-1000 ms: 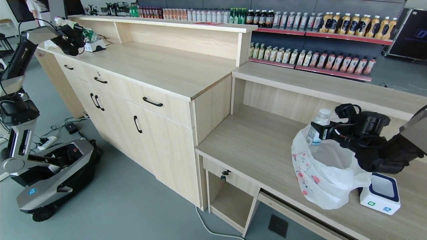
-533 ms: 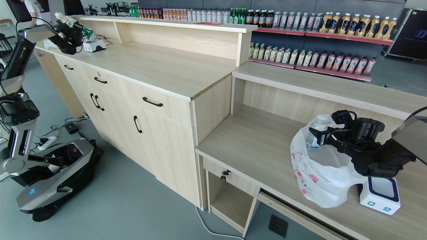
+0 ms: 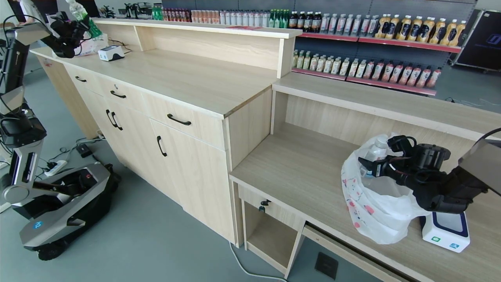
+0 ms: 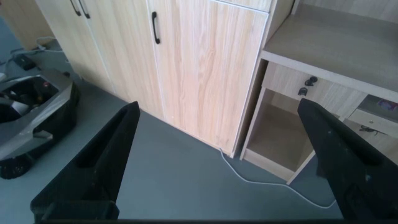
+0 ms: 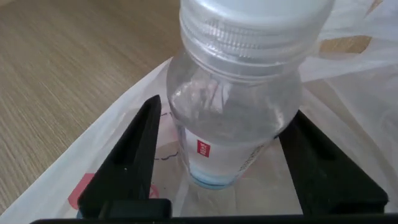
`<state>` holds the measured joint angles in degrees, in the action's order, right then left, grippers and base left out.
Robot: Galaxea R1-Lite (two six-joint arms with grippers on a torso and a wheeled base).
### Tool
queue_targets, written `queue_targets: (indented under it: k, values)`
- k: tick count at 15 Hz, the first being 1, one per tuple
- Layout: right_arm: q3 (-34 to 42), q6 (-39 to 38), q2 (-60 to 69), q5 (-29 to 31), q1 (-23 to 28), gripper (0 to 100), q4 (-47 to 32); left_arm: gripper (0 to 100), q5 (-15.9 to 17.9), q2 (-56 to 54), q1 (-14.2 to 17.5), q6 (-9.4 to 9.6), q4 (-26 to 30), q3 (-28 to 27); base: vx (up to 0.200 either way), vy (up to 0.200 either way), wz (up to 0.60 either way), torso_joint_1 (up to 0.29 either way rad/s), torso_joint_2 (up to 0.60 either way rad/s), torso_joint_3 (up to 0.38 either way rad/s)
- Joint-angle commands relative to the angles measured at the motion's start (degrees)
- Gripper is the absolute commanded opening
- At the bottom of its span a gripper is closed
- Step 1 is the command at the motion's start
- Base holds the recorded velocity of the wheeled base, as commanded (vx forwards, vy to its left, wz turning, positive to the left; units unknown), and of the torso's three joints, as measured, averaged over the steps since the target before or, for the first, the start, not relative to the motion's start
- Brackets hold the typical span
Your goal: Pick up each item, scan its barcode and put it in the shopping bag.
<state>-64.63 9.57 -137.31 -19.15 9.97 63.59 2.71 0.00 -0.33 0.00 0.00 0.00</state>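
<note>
Releasing clear white-capped plastic bottle point(image 3: 376, 152) from right gripper point(image 3: 370, 163), upright at mouth of white printed plastic shopping bag point(image 3: 368, 207) on pale wood desk point(image 3: 301, 168), w/ left gripper point(image 4: 217, 109) spread & empty; could snag thin rim & drag bag, or topple bottle if dropped high.

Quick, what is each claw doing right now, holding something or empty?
Left gripper: open, holding nothing.
Right gripper: opening around the clear bottle, at the shopping bag's mouth.

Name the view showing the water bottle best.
Right wrist view: the water bottle sits close up in the right pincer over the bag. Head view has it small, at the bag's mouth. Left wrist view faces cabinets.
</note>
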Motion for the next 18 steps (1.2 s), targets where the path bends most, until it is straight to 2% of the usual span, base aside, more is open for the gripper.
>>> queue_targets:
  k: [1,4,6,8,9,11,12,15,18]
  values:
    - [0.4,-0.1,0.4,-0.1,0.1,100,0.0,100,-0.1,0.1,0.0,0.00,0.0,0.0,0.000,0.000,0.00,0.000,0.00,0.000]
    - [2.8,0.3,7.0,-3.5,0.4,100,-2.4,100,-0.1,0.1,0.0,0.00,0.0,0.0,0.000,0.000,0.00,0.000,0.00,0.000]
    - [5.5,2.8,16.1,-4.7,0.8,100,-8.8,100,0.0,0.1,0.0,0.00,0.0,0.0,0.000,0.000,0.00,0.000,0.00,0.000]
    - [10.4,3.3,27.5,-4.7,1.4,100,-14.9,100,0.0,0.1,0.0,0.00,0.0,0.0,0.000,0.000,0.00,0.000,0.00,0.000]
    - [15.4,4.8,35.6,-4.7,2.9,100,-17.2,100,0.0,0.1,0.0,0.00,0.0,0.0,0.000,0.000,0.00,0.000,0.00,0.000]
    - [23.1,10.6,44.8,-4.8,6.9,100,-17.6,100,0.0,0.1,0.0,0.00,0.0,0.0,0.000,0.000,0.00,0.000,0.00,0.000]
    - [24.0,11.6,48.7,-5.8,9.0,100,-19.3,100,0.0,0.1,0.0,0.00,0.0,0.0,0.000,0.000,-0.60,0.002,0.00,0.002]
    - [19.4,10.6,55.5,-5.4,11.9,100,-31.2,100,0.0,0.1,0.0,0.09,0.0,0.0,0.000,0.000,-0.60,-0.005,0.00,0.005]
    - [19.5,10.7,54.8,3.3,15.3,100,-38.0,100,0.0,0.1,0.0,0.09,0.0,0.0,0.000,0.000,-0.60,0.010,0.00,0.001]
